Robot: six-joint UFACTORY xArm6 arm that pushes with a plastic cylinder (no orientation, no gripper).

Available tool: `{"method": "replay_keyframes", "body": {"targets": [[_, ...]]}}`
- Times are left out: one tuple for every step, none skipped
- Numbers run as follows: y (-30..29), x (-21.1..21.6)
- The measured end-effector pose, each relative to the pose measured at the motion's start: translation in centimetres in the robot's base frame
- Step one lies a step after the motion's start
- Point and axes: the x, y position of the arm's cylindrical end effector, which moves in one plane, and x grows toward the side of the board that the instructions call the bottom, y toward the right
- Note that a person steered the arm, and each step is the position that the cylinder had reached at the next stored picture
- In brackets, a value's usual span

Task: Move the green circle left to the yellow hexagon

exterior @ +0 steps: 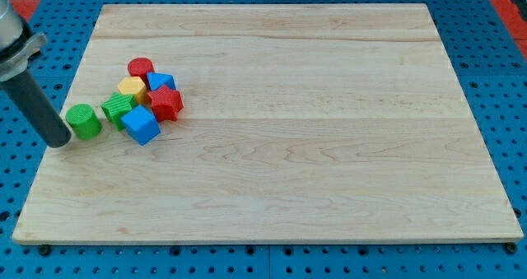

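Note:
The green circle [83,120], a short cylinder, stands near the board's left edge. My tip [59,142] rests just left of it and a little below, close to or touching it. The yellow hexagon [131,87] sits in a cluster to the right of the green circle, up and right of it, with a second green block [118,109] between them.
The cluster also holds a red cylinder [141,67], a red star-like block [166,103], a blue cube [141,125] and a second blue block [161,82]. The wooden board [313,147] lies on a blue pegboard; its left edge is next to my tip.

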Motion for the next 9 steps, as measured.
{"method": "replay_keyframes", "body": {"targets": [[0.6,0.0],[0.6,-0.5],[0.5,-1.5],[0.5,-3.3],[0.6,-5.1],[1.1,-6.7],[1.2,-7.7],[1.3,-8.1],[2.0,-8.1]]}}
